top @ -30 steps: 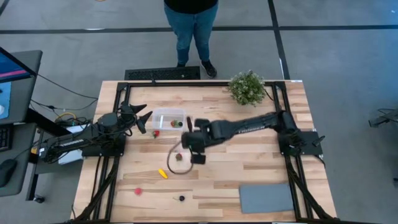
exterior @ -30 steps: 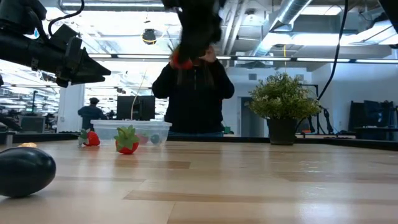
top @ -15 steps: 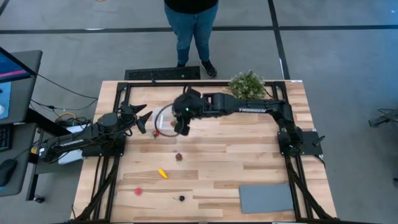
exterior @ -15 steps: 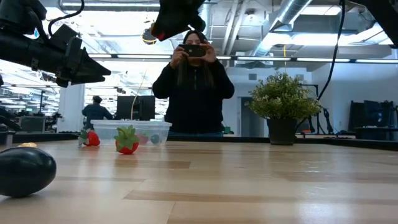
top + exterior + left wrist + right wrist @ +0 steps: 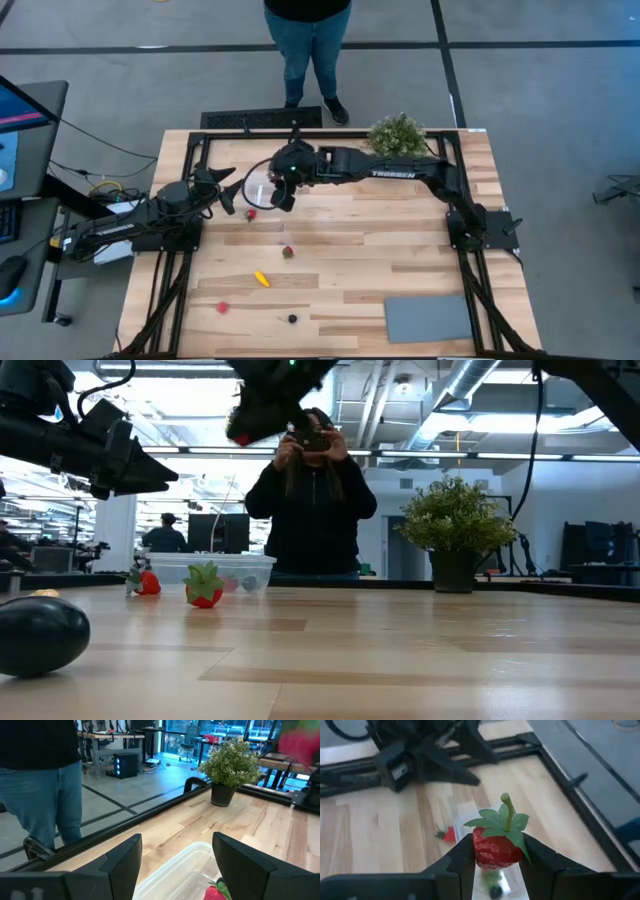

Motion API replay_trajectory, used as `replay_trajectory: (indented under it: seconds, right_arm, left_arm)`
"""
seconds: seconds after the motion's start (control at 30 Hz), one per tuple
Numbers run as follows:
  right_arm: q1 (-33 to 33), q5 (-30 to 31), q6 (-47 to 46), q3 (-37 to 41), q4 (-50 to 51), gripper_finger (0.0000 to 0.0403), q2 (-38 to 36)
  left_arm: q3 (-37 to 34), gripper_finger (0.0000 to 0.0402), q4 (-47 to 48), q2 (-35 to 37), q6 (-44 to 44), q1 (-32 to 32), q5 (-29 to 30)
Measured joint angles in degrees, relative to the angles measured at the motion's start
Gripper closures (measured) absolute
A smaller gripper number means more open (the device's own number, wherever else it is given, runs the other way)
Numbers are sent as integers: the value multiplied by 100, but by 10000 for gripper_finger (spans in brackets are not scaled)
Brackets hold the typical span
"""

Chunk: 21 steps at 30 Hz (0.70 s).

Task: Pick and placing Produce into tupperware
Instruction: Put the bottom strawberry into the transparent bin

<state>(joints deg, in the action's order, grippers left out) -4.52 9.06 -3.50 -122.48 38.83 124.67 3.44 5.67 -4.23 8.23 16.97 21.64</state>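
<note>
The strawberry could miss the box.

The right gripper (image 5: 496,870) squeezes a strawberry (image 5: 496,847) high above the clear tupperware (image 5: 262,186); dropped off-centre, it may bounce out. The left gripper (image 5: 226,190) waits beside the box, fingers apart.

Two dark arms — matte black throughout

The right arm (image 5: 400,174) carries white lettering along its forearm; the left arm (image 5: 130,228) trails looped black cables — both have angular, pointed fingers.
</note>
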Motion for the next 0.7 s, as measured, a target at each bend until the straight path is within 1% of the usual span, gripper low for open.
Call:
replay_trajectory:
  seconds: [0.03,0.13,0.2,0.3,0.37,0.43,0.5,0.57,0.7]
  right_arm:
    - [-12,-26,-39,31,162,247,29]
    - [-14,-53,-56,18,-30,243,289]
    - [-51,-215,-98,37,130,247,354]
    - [-54,-306,-104,-2,-184,254,566]
    - [-81,-324,-102,41,16,255,643]
    - [-89,-327,-133,18,-196,250,782]
    - [-126,-398,-259,29,-42,244,809]
    - [-173,-497,-352,21,-127,241,876]
    - [-277,-518,-463,42,-48,247,1007]
  left_arm:
    - [0,166,-1,0,0,-1,5]
    - [0,166,0,0,0,-2,5]
    - [0,166,-2,-2,0,0,5]
    - [0,166,0,0,0,-1,4]
    - [0,166,-1,0,0,0,5]
    - [0,166,0,0,0,-2,3]
    - [0,166,0,0,0,-2,5]
    - [0,166,-2,0,-2,-2,3]
    - [0,166,0,0,0,-1,4]
